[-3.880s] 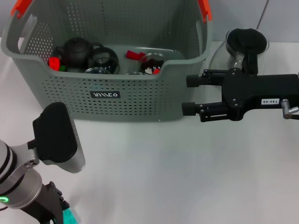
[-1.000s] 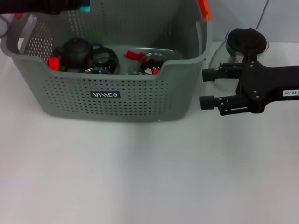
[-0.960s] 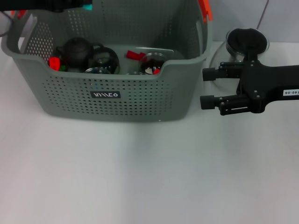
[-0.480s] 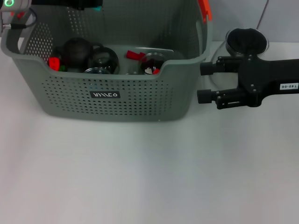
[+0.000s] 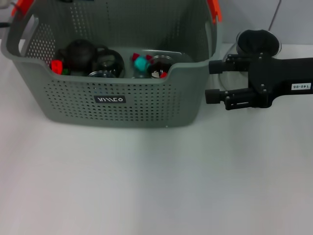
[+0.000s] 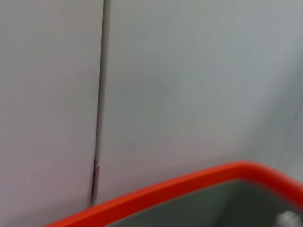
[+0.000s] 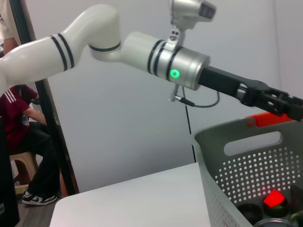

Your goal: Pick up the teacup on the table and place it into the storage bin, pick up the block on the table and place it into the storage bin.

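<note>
Small teal block lies inside grey-green perforated storage bin; I judge both placements done. Right claw wide beside bin; left claw's state unseen.

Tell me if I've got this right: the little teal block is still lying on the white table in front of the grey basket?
Not quite. The head view shows the teal block lying inside the grey basket, among the dark teaware, not on the white table in front of it.

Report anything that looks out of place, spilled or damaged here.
Nothing stands out. The storage bin stands upright; a teal block lies inside among dark teaware. The right gripper, fingers open, hovers beside the bin.
</note>
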Controlling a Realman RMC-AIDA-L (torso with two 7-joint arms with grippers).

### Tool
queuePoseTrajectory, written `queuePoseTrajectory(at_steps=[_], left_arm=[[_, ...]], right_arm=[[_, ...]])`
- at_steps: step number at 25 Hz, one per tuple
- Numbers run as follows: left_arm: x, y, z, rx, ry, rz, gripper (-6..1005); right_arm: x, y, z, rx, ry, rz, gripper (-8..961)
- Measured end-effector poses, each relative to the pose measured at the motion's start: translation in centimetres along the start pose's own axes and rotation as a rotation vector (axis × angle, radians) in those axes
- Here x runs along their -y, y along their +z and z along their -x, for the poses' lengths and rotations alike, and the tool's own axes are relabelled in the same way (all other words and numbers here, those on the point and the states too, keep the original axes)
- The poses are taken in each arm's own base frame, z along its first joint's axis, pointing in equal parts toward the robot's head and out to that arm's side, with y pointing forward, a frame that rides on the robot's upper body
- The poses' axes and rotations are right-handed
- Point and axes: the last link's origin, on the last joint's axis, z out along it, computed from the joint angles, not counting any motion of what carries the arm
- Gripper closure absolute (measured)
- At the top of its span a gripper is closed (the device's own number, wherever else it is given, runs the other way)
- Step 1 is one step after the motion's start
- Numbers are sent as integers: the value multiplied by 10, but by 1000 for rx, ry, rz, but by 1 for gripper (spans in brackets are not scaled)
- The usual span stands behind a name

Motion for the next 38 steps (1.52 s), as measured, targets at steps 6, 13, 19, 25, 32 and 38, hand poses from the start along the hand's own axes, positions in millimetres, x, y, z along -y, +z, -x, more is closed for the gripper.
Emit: queuePoseTrajectory(at_steps=[6, 13, 19, 25, 32, 38], left_arm=[[-35, -62, 14, -135, 98, 227, 47], [-59, -98, 61, -101, 138, 472, 48], [-53, -107, 93, -85, 75, 533, 49], [-50, -115, 122, -65, -12, 554, 49], [-52, -113, 151, 27, -43, 544, 49], [-52, -105, 163, 93, -68, 546, 49]], right_arm=[[1, -1, 3, 11, -5, -1, 100], [-2, 10, 7, -14, -29, 42, 100], [-9, 33, 11, -77, -83, 131, 100], [-18, 59, 11, -146, -122, 214, 101], [-21, 84, -2, -235, -129, 230, 101], [-23, 99, -15, -289, -108, 239, 99]])
